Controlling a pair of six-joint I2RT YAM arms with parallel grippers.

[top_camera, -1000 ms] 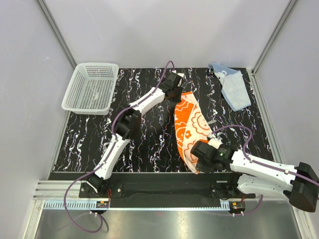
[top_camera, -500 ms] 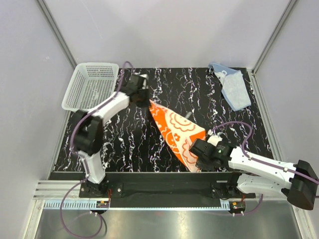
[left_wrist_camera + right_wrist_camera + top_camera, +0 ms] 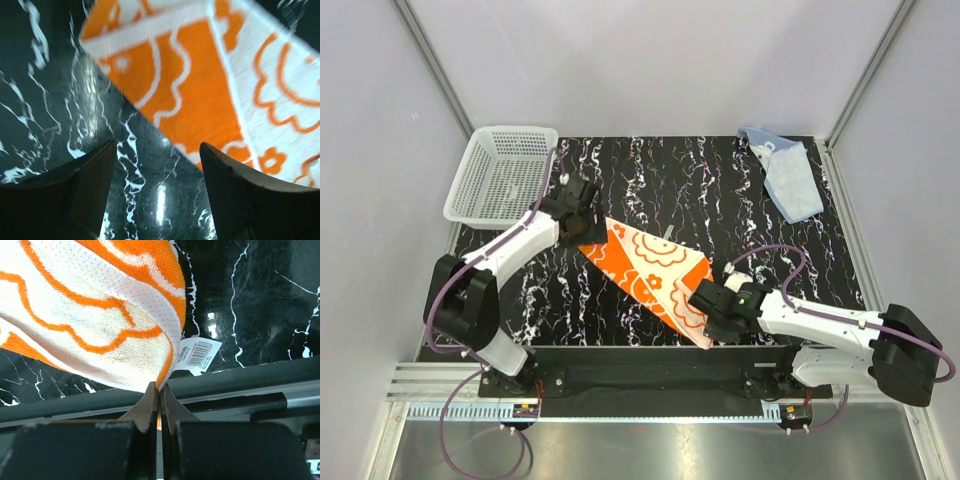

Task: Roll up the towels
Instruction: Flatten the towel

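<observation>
Marble table point(image 3: 720, 190) | 2 towels: orange towel point(image 3: 650, 265), blue towel point(image 3: 792, 182) | 1 basket point(image 3: 502, 177) | left claw point(image 3: 157, 145) apart | right claw point(image 3: 160, 388) clamps orange towel

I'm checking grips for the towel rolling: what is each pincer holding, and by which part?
The right pincer pinches the orange towel at its near corner, beside the label. The left pincer is open and holds nothing.
</observation>
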